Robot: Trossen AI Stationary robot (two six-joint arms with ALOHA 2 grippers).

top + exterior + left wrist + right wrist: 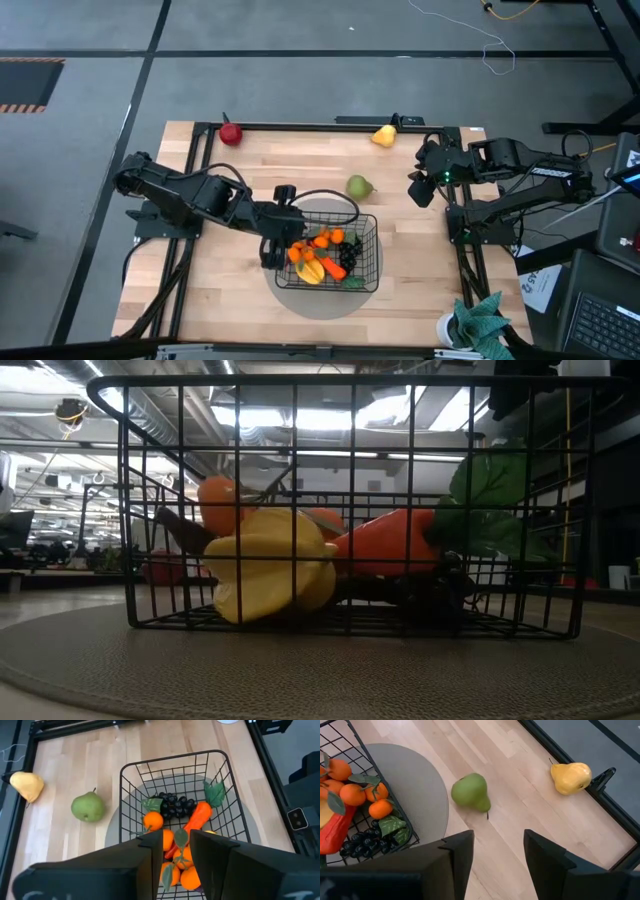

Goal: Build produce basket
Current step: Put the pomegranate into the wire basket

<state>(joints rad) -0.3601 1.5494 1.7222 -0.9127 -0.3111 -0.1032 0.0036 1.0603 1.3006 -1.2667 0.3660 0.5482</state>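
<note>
The black wire basket (377, 250) stands on a round grey mat (330, 303). In it lie small oranges (153, 820), an orange carrot (196, 816), dark grapes (174, 804) and a yellow piece (268, 565). My left gripper (287, 248) hovers over the basket's left edge, open and empty (176, 851), above the oranges. A green pear (359, 187), a yellow pear (384, 135) and a red apple (231, 133) lie on the table. My right gripper (420, 188) is open and empty at the right, facing the green pear (471, 793).
The yellow pear (571, 777) and the red apple rest against the table's far frame rail. Bare wood lies between the basket and the right arm and along the table's left side. A green cloth (483, 318) lies on the table at the near right corner.
</note>
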